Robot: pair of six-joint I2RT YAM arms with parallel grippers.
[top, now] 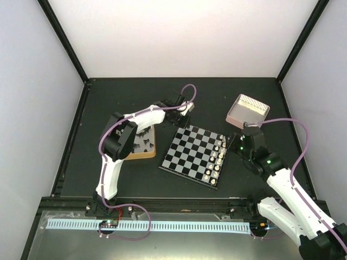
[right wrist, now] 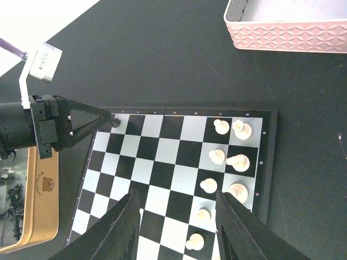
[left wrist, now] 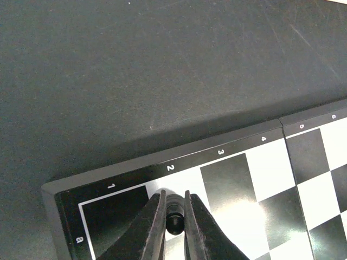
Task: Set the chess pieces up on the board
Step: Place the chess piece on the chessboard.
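Note:
The board (top: 187,157) lies mid-table, also seen as the board (left wrist: 227,173) and the board (right wrist: 162,162). My left gripper (top: 184,123) is at its far corner, low over the second square of the edge row. In the left wrist view the left gripper (left wrist: 174,194) is shut on one black chess piece (left wrist: 174,219); that piece (right wrist: 115,122) touches or hangs just above the pale square. More black chess pieces (top: 142,140) lie in the tin. My right gripper (right wrist: 177,194) hovers open over the board's right half, holding nothing.
A gold-rimmed tin (top: 149,154) stands left of the board under the left arm. White pieces (top: 218,157) fill the two rows along the board's right edge. A pink box (top: 248,111) sits at the back right. Black frame posts border the table.

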